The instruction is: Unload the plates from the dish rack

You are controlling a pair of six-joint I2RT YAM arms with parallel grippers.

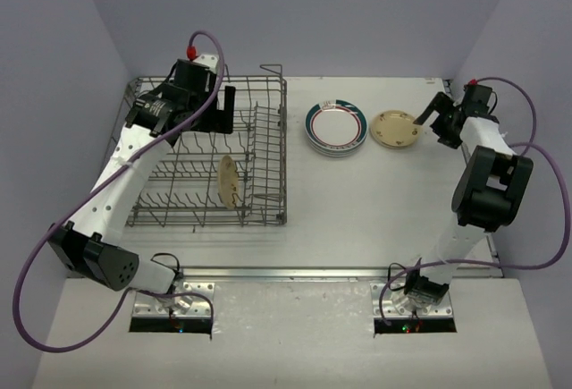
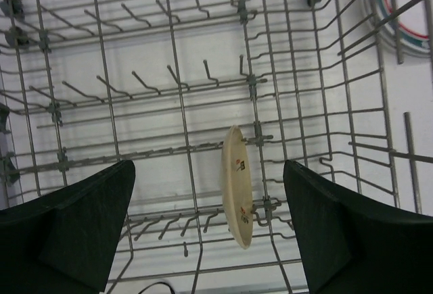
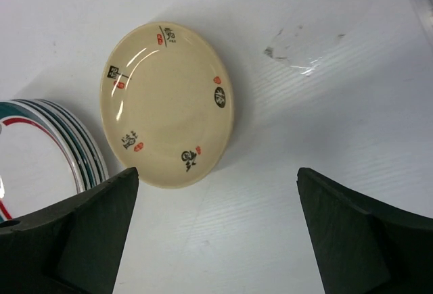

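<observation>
Left claw (image 2: 208,169) is wide open with nothing in it, hanging over the far side of the rack (image 1: 206,221). One tan plate (image 2: 237,186) sits in there, small and beige with tiny red and black marks. It stands on edge between the tines at the near right, long axis running near to far. It's out ahead of the claw, well apart. Right claw (image 3: 216,172) is wide open and empty too, over a second tan plate (image 3: 166,105) lying flat just right of the banded stack (image 3: 40,145).
</observation>
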